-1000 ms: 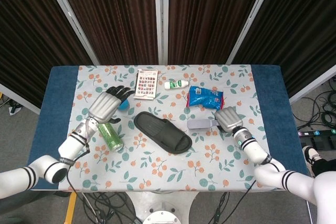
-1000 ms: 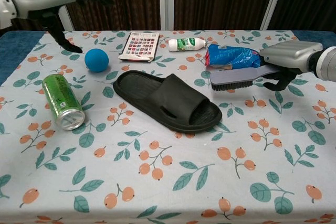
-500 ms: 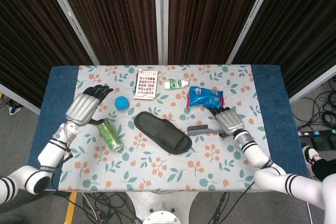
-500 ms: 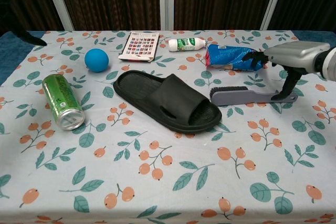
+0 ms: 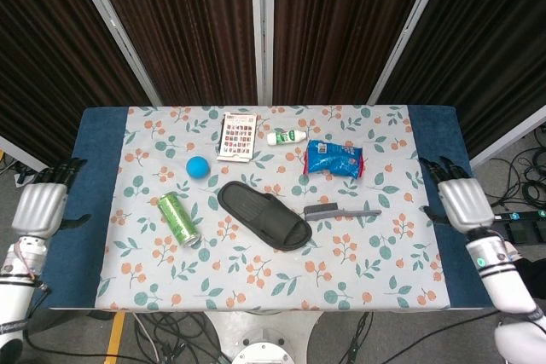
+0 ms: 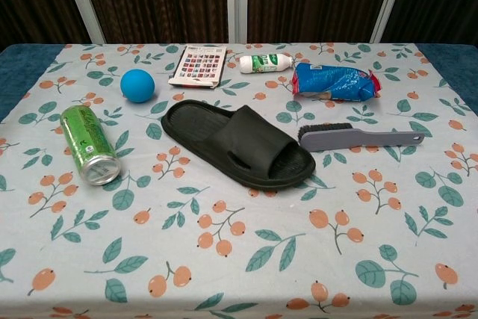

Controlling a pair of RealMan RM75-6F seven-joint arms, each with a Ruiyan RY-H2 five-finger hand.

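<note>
you've pulled both hands back off the table since a second ago, and the brush (image 6: 357, 137) you were holding now lies flat on the cloth (image 5: 256, 270), just right of the slipper (image 5: 264, 216) and below the blue bag (image 5: 334, 158). your right hand (image 5: 458, 200) hangs past the right edge, fingers apart, holding nothing. your left hand (image 5: 40, 205) is off the left edge, also spread and empty, well apart from the can (image 5: 178, 219) and ball (image 5: 198, 166).
</note>
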